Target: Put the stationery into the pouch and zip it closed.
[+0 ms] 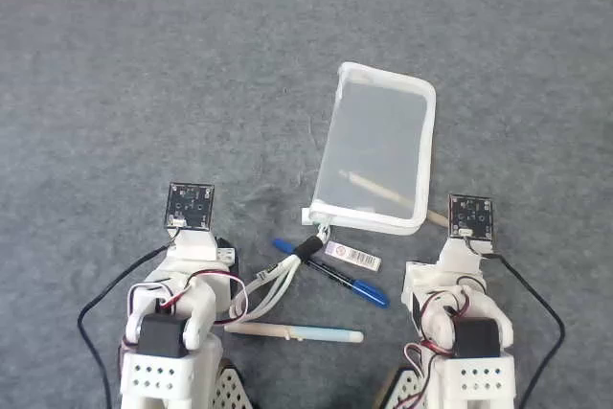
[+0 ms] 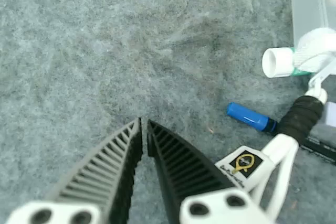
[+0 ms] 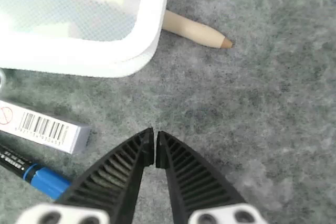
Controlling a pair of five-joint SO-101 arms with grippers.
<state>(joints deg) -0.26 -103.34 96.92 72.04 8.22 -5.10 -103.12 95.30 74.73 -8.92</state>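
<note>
The translucent white pouch point(image 1: 378, 150) lies flat on the grey worktop point(image 1: 144, 93), right of centre, with its zip edge towards the arms. A pencil point(image 3: 194, 30) pokes out from under its near right corner. Just on the near side of the pouch lie a small barcoded box point(image 1: 352, 256) and a blue-capped marker point(image 1: 330, 272), with the pouch's white strap point(image 1: 278, 284) lying across the marker. A light-blue and beige pen point(image 1: 297, 332) lies nearest, between the arms. The left arm point(image 1: 177, 323) has its jaws pinched together over the worktop, holding nothing. The right arm point(image 1: 460, 323) has its jaws closed and empty too, near the pencil tip.
</note>
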